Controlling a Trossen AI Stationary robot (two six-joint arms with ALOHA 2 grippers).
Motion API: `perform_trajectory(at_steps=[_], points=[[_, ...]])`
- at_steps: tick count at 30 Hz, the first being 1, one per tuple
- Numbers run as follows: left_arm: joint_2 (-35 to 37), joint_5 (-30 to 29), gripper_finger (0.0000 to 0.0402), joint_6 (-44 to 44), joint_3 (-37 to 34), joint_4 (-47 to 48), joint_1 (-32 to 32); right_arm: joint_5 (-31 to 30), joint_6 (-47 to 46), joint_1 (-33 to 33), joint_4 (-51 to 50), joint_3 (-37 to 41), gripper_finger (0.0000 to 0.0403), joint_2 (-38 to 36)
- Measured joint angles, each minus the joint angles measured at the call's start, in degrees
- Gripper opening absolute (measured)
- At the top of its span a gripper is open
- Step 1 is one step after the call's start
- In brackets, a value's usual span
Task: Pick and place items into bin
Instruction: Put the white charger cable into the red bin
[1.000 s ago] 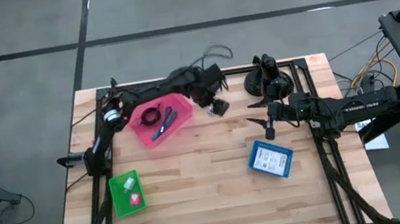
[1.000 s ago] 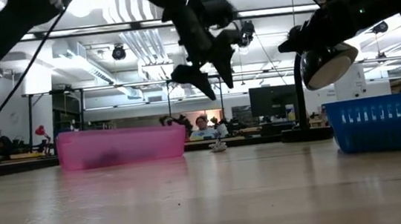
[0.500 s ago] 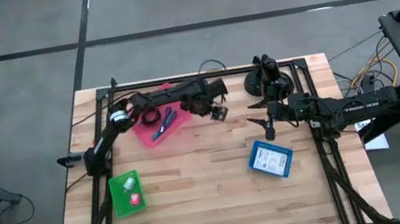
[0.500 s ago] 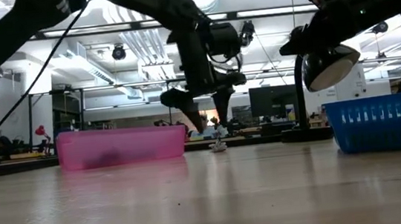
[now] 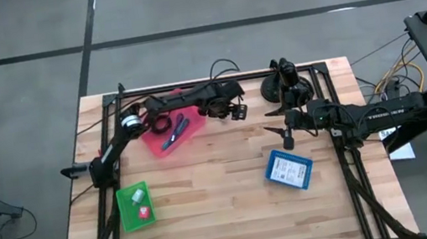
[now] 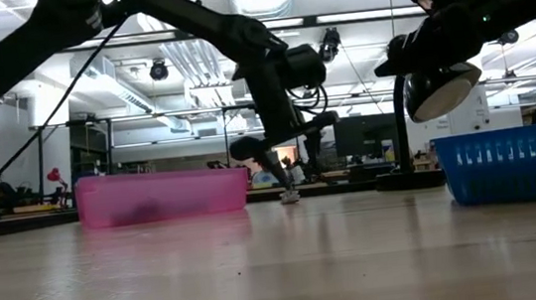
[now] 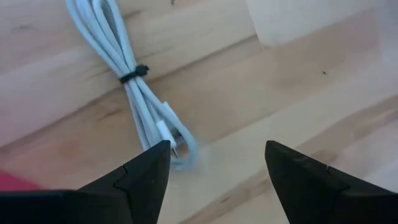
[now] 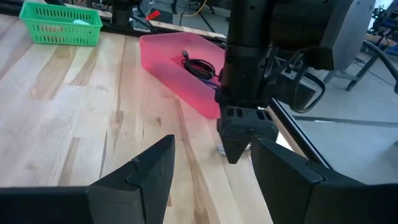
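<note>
White cable bundle between open left gripper, seen in wrist and low views.

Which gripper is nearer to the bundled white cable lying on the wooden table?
Left. The left gripper hangs open directly over the bundled white cable; the right gripper waits farther off.

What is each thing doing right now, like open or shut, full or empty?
left gripper: open, low over the white cable.
white cable: bundled, lying on the table.
right gripper: open, empty.
pink bin: holds a black cable and sticks.
green bin: holds small items.
</note>
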State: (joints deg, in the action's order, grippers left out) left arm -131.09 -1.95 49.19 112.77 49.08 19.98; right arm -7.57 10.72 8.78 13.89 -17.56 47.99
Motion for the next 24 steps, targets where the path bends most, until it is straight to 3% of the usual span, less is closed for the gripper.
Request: perform_trajectory(at_steps=[15,20,24], points=[[0.5,-3.0,0.0246,0.8,-0.3,3.7,0.5,0.0,-0.1,0.0,0.0,0.0,0.0199,0.0],[-0.2,1.7,0.0246,3.1,-2.2,1.5,1.3,0.0,0.0,0.0,0.1,0.0,0.0199,0.0],[-0.3,1.9,0.0246,3.4,-3.3,0.6,2.1,0.0,0.0,0.0,0.1,0.0,0.0199,-0.3]])
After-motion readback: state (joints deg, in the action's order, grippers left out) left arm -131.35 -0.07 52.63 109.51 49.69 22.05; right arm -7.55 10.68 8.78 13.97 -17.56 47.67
